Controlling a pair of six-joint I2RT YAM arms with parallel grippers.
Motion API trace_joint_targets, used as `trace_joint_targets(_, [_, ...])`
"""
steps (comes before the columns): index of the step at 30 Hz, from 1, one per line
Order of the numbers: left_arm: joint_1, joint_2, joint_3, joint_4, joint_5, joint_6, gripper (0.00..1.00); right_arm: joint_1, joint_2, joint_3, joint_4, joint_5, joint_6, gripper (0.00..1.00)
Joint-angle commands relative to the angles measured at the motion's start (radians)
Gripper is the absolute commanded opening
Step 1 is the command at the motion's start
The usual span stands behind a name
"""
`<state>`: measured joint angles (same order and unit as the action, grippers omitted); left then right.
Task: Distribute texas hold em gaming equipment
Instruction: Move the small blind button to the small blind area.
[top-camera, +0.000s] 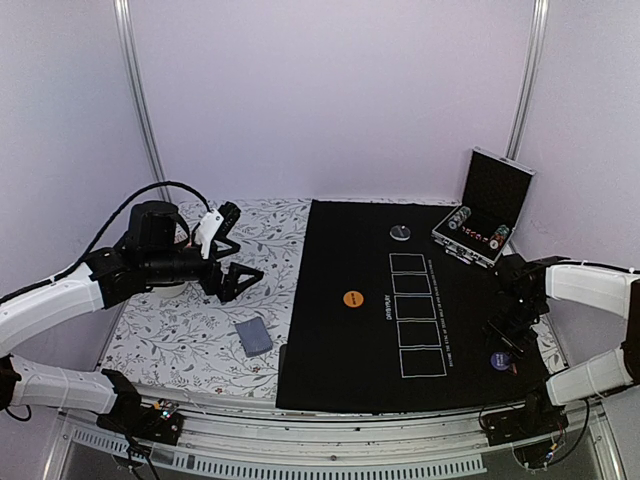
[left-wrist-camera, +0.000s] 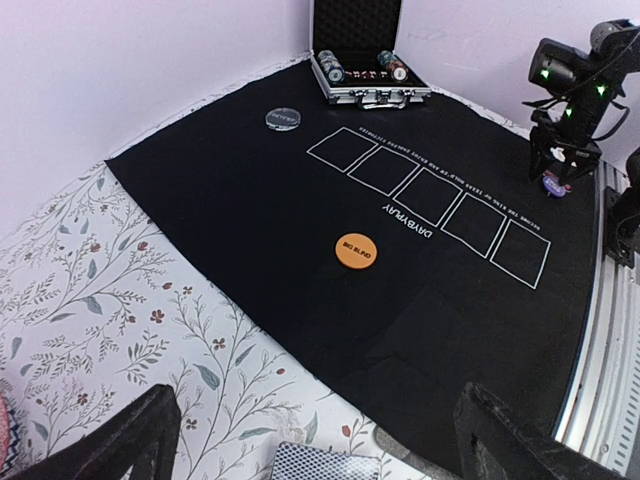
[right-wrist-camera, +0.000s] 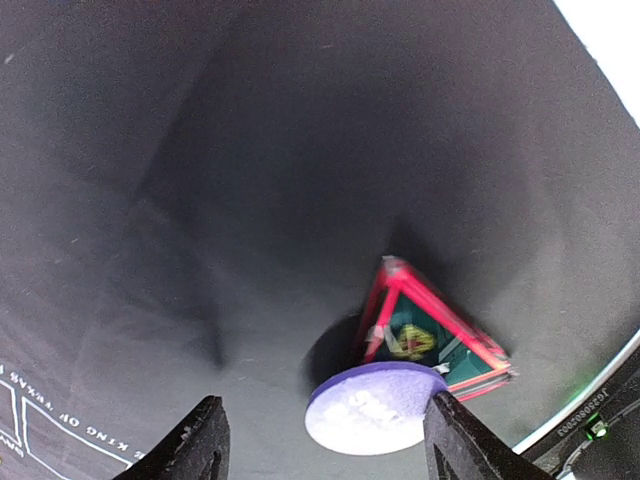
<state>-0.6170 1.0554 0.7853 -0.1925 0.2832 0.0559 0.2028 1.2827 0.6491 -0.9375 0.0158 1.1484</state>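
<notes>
**Top view.** Count: one deck of cards (top-camera: 254, 337), one orange disc (top-camera: 352, 298), one silver disc (top-camera: 400, 232), one purple disc (top-camera: 499, 361), and two chip rolls (top-camera: 459, 218) lying in the open case (top-camera: 495, 185). The deck of cards lies on the floral table (top-camera: 160, 340), just left of the black mat (top-camera: 330, 350). The orange disc and silver disc lie on the mat, one left of and one beyond its row of five card outlines (top-camera: 413, 315). My left jaws hang wide above the floral table, beyond the deck of cards, holding nothing. My right jaws point down near the mat's right edge, over the purple disc; I cannot read their gap from here.

**Left wrist view.** Both left fingers (left-wrist-camera: 120, 440) stand at the bottom edge, spread wide and empty. One end of the deck of cards (left-wrist-camera: 325, 463) shows low between them, apart from both. The three discs and the case lie well beyond.

**Right wrist view.** Count: one purple disc (right-wrist-camera: 375, 408) and one red triangle marker (right-wrist-camera: 430, 335). My right fingers (right-wrist-camera: 190, 445) stand partly open on either side of the purple disc, gripping nothing. One finger is clear of it. The other overlaps its rim, and I cannot tell whether they touch. The red triangle marker sits tilted just behind the purple disc, which hides its lower edge.
</notes>
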Motion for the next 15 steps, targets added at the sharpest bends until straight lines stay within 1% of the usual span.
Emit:
trace_joint_targets(1, [-0.021,-0.001,-0.006,0.011,0.007,0.005,0.98,0.032,0.045,0.017,0.124,-0.038,-0.019,0.68])
trace_joint_targets(3, [-0.021,-0.003,-0.007,0.010,0.007,0.005,0.98,0.036,0.049,0.037,0.094,-0.021,-0.023,0.68])
trace_joint_targets(7, [-0.021,-0.003,-0.008,0.011,0.007,0.005,0.98,0.037,0.004,0.055,0.032,0.018,-0.028,0.70])
trace_joint_targets(12, [-0.021,-0.009,-0.006,0.011,0.009,0.004,0.98,0.036,-0.047,0.035,-0.045,0.048,0.002,0.77])
trace_joint_targets(15, [-0.021,-0.010,-0.007,0.010,0.015,0.004,0.98,0.037,-0.061,0.024,-0.045,0.048,0.011,0.81])
